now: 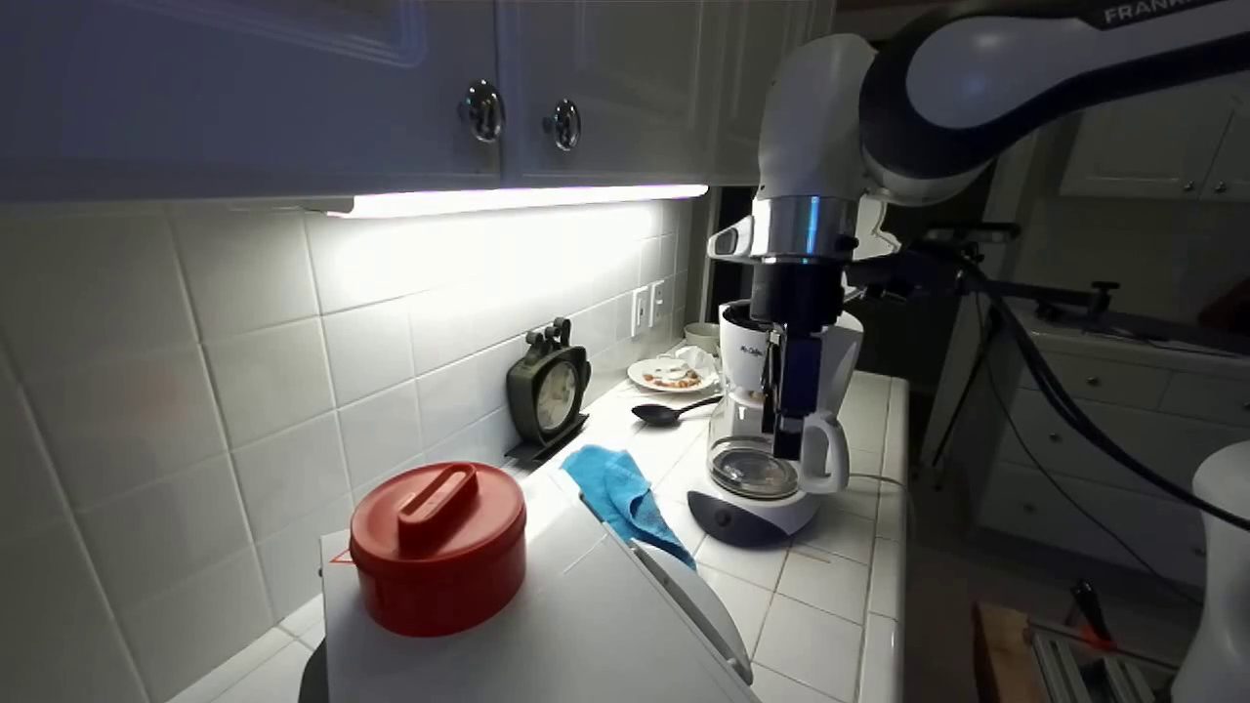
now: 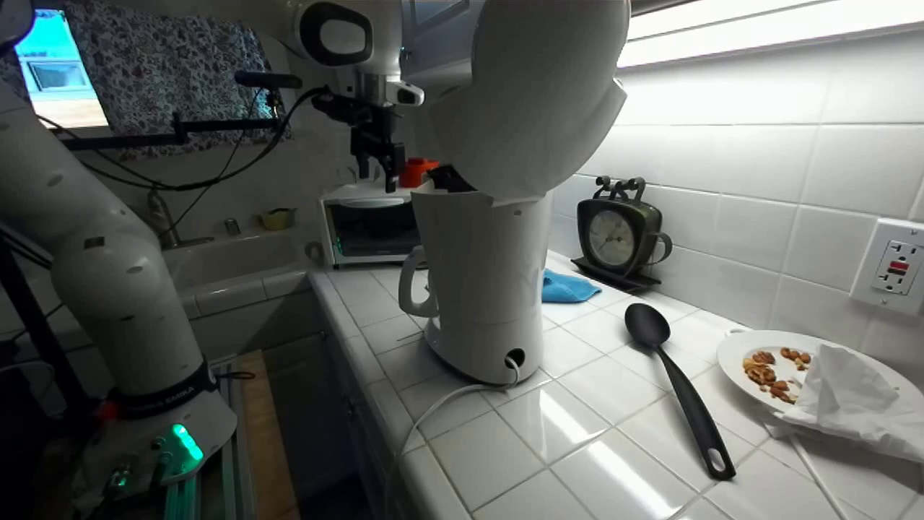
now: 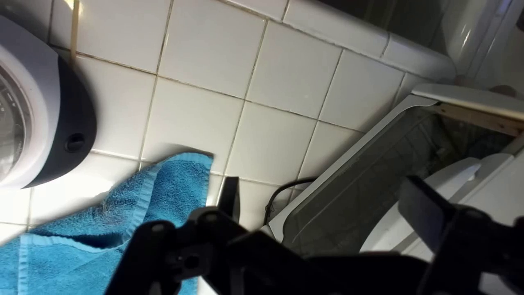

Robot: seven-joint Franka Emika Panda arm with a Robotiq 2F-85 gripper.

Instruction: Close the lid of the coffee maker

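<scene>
The white coffee maker point(image 2: 480, 282) stands upright on the tiled counter. Its round white lid point(image 2: 548, 94) is raised open above the dark-rimmed top in an exterior view. In an exterior view the coffee maker point(image 1: 744, 359) and its glass carafe are partly covered by my arm, and the lid is mostly hidden behind it. In the wrist view only the coffee maker's base point(image 3: 30, 106) shows at the left edge. My gripper point(image 2: 377, 180) points down, open and empty, on the carafe side of the coffee maker. In the wrist view the fingers point(image 3: 321, 192) are wide apart with nothing between them.
A toaster oven point(image 2: 372, 227) with a red lidded container point(image 1: 439, 557) on top stands beyond the carafe side. A blue towel point(image 1: 620, 488), a clock point(image 2: 617, 235), a black spoon point(image 2: 686, 390) and a plate with nuts point(image 2: 733, 354) lie or stand along the wall.
</scene>
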